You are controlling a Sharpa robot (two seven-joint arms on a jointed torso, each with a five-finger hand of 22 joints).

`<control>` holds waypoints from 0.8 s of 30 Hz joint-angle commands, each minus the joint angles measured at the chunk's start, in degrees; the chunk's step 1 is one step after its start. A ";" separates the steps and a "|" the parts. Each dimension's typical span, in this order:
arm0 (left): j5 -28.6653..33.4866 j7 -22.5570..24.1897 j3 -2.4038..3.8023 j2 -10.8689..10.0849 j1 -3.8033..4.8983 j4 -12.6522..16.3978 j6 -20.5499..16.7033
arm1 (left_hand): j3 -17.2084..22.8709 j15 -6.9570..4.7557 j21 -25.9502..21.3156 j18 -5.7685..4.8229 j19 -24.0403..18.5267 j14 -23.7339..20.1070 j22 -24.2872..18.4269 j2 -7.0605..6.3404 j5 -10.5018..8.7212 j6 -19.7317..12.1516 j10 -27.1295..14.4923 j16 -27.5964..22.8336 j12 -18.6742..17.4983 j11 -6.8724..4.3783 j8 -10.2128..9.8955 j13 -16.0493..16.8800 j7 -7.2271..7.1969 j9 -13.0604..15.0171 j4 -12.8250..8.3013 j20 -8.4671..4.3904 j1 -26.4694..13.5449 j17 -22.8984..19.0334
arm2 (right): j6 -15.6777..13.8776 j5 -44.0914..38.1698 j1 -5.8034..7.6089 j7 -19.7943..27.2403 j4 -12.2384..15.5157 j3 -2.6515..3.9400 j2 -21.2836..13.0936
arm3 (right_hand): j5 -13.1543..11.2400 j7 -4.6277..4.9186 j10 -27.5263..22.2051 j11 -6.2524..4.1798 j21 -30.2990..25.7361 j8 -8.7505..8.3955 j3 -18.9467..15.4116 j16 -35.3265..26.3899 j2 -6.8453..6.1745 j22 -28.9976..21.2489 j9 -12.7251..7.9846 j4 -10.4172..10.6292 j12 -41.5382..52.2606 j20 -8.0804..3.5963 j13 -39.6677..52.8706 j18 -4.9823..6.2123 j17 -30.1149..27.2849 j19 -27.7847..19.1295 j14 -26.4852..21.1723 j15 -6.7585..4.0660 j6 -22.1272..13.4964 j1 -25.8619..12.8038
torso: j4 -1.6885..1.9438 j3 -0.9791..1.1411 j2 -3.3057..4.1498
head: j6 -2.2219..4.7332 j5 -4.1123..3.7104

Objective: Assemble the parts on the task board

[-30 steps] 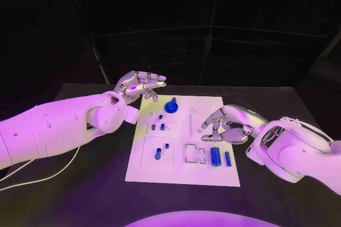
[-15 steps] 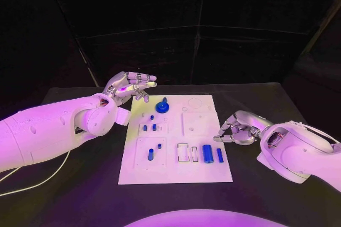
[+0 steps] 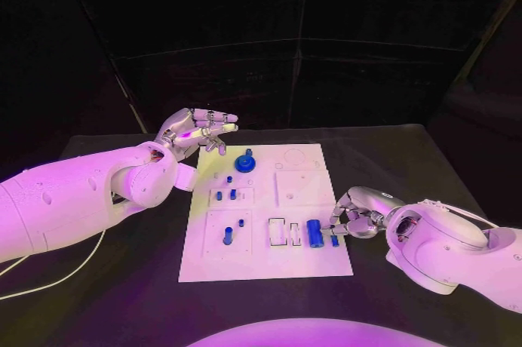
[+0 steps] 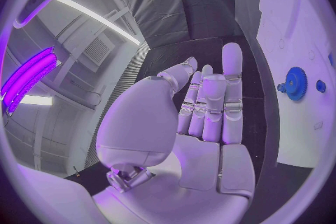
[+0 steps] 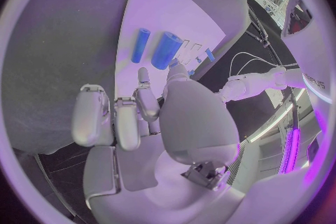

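The task board (image 3: 308,262) is seen lying mid-worktop (image 3: 130,302), with bare dark surface round every edge. At its near right edge the right hand (image 3: 350,215) is held low, fingers curled on nothing, beside the two blue cylinders (image 3: 314,233); earlier it was farther back, over the board's right side. Past the far left corner, near the blue gear (image 3: 246,164), the left hand (image 3: 201,130) is raised, fingers loosely curled, empty, as before.
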 commanded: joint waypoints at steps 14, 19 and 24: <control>0.15 0.25 0.04 -0.04 0.07 -0.07 0.72 | -0.22 0.10 -0.40 0.77 -0.29 -0.45 -0.09 0.23 -0.04 -0.29 -0.52 0.17 0.35 0.03 0.13 0.02 -0.03 0.04 -0.16 0.17 0.14 -0.06 | 1.23 -2.39 -1.04 -0.83 -1.07 -0.03 2.40 | -0.66 -0.18 1.08 0.06 0.37 1.39 -0.36 1.06 -0.86 0.29 0.50 0.05 2.00 0.19 3.42 -0.42 4.12 0.30 4.08 -0.06 -0.63 -0.53 | 0.19 -0.04 0.01 | -0.15 -0.33; 0.15 0.24 0.03 0.04 0.07 -0.09 0.95 | -0.30 0.12 -0.40 0.77 -0.28 -0.46 -0.10 0.26 -0.04 -0.31 -0.54 0.21 0.40 0.03 0.18 0.04 -0.03 0.05 -0.14 0.18 0.10 -0.11 | 1.21 -2.39 -1.52 -1.08 -1.92 -0.03 3.44 | -0.96 -0.17 0.99 0.08 0.43 1.57 -0.37 1.09 -0.88 0.41 0.57 0.06 2.01 0.21 3.54 -0.45 4.22 0.32 4.07 -0.04 -0.77 -0.79 | 0.15 -0.05 0.05 | 0.13 -0.14; 0.15 0.24 0.02 0.05 0.06 -0.07 1.02 | -0.30 0.12 -0.40 0.77 -0.28 -0.46 -0.10 0.26 -0.04 -0.31 -0.54 0.21 0.40 0.03 0.18 0.04 -0.03 0.05 -0.14 0.18 0.10 -0.11 | 0.75 -2.40 -1.95 -1.29 -2.90 -0.03 4.77 | -0.89 -0.16 0.84 0.10 0.53 1.62 -0.35 1.10 -0.86 0.62 0.59 0.06 1.91 0.22 3.44 -0.49 4.25 0.38 4.07 -0.02 -0.87 -0.88 | 0.14 -0.10 0.11 | 0.26 -0.25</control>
